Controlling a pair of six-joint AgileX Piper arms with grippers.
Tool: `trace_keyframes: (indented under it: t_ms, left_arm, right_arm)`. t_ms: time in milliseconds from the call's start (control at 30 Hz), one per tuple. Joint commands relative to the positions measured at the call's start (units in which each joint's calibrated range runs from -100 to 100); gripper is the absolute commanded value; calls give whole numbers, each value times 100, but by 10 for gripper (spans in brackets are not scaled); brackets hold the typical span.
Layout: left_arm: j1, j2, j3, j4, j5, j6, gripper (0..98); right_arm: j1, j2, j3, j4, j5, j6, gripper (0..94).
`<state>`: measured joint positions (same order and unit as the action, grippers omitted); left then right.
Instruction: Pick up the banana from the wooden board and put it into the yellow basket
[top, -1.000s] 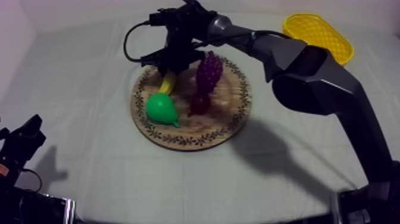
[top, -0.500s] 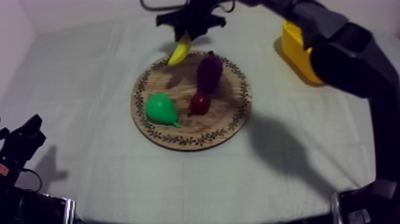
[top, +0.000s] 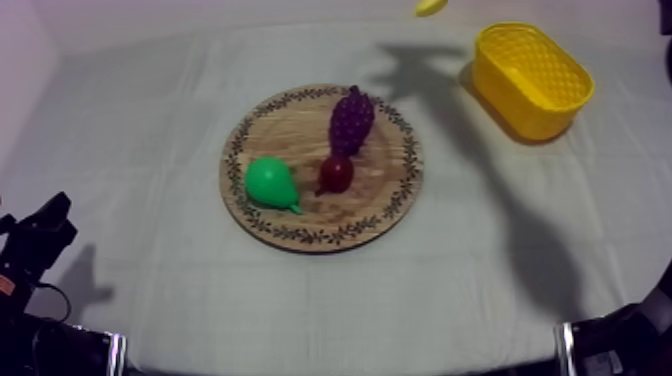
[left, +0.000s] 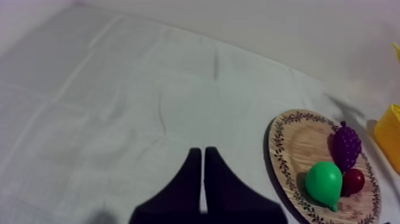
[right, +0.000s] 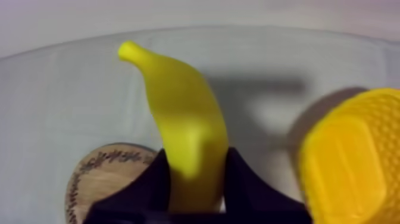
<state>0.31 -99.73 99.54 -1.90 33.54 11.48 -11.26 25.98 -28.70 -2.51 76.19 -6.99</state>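
A grey-white cloth covers the desk (top: 150, 120), where the wooden board (top: 290, 120) carries a pear (top: 270, 182), grapes (top: 350, 118) and a small red fruit (top: 335, 173), with the yellow basket (top: 535, 65) well apart at the far right. The risk I see is a release short of the basket: the banana (right: 184, 119) is gripped near one end only, so it could swing, clip the rim and fall on the cloth. The right pincer (right: 193, 164) holds it aloft beside the basket, evidently lifted high, while the left pincer (left: 203, 179) rests closed on nothing at its own side.
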Motion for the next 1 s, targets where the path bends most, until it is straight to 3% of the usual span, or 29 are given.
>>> trace_keyframes:
  t_ms: [0, 367, 567, 833, 967]
  left_arm:
    - [1, -1, 1, -2, 0, 1, 1]
    - [1, -1, 1, -2, 0, -1, 1]
    - [1, -1, 1, -2, 0, 1, 1]
    - [1, -1, 1, -2, 0, 1, 1]
    - [1, -1, 1, -2, 0, 0, 1]
  right_arm:
    - [359, -193, 432, 26, -113, 96, 77]
    - [972, -344, 1901, 226, -916, 286, 81]
    - [1152, -169, 2232, 282, -1181, 329, 130]
    - [1312, -57, 2458, 272, -1343, 354, 450]
    - [1378, -189, 2564, 244, -1411, 416, 534]
